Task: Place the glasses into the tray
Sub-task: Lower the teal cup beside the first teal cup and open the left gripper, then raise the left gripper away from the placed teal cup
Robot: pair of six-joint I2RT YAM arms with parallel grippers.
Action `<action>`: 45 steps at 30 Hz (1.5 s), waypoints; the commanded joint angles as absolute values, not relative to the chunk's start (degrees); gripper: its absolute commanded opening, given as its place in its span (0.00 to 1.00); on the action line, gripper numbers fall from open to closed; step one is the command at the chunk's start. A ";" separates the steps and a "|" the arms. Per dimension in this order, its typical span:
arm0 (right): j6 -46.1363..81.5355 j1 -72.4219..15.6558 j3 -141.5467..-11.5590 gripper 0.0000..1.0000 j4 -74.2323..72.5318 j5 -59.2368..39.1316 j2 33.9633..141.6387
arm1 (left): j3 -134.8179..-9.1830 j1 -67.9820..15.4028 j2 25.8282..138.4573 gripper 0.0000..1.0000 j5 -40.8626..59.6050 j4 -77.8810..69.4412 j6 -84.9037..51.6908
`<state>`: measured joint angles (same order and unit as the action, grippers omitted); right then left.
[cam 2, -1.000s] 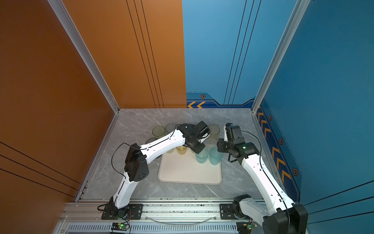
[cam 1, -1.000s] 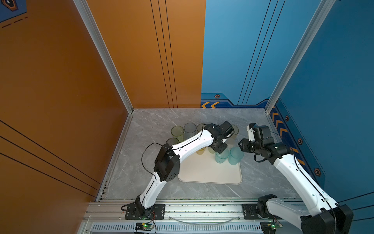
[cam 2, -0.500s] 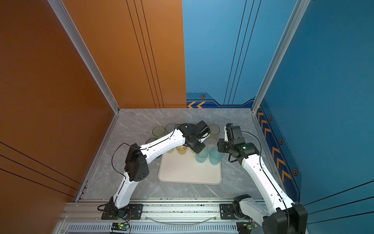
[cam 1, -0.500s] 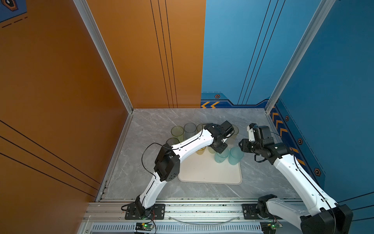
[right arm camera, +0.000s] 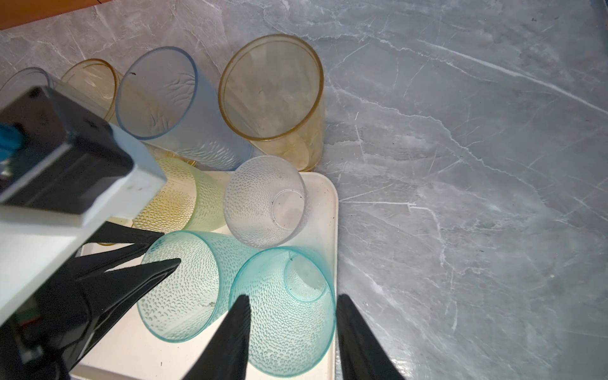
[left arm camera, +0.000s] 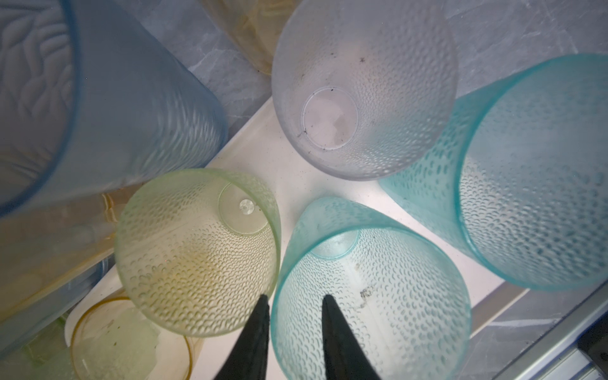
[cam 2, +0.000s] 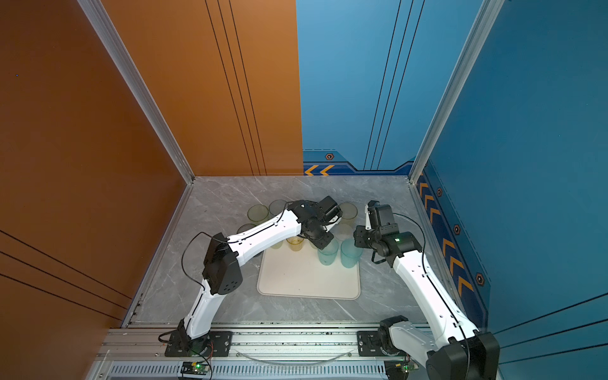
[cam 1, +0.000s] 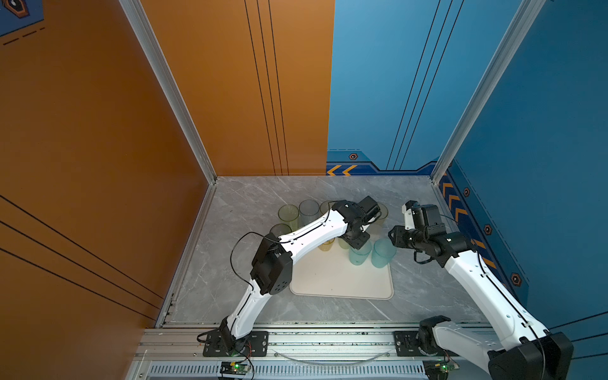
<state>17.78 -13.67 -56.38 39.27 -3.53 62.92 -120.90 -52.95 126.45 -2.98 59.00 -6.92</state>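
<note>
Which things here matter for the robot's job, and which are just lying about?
Job: cream tray; two teal glasses on it; yellow-green glass; clear glass; tall glasses beside the tray.
Just there: marble table; metal rail; wall panels.

Finding no legible text, brand or number; noting only orange chevrons on blue wall trim.
</note>
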 commanded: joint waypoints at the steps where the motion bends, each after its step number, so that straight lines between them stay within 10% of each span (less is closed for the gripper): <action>1: 16.96 -13.27 -55.59 0.42 38.34 -4.68 62.15 | -122.96 -53.70 126.89 0.29 -3.87 60.34 -6.92; 31: 17.14 -13.26 -55.54 0.42 38.40 -5.10 61.64 | -118.47 -54.22 118.91 0.29 -10.17 53.88 -5.25; 45: 16.96 -13.23 -56.23 0.42 38.53 -5.50 62.36 | -97.89 -51.15 96.25 0.24 -21.42 45.78 -7.22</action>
<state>17.78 -13.52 -56.29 38.87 -4.51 62.78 -101.19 -52.38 100.31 -16.71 46.78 -5.89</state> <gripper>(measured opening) 0.423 0.239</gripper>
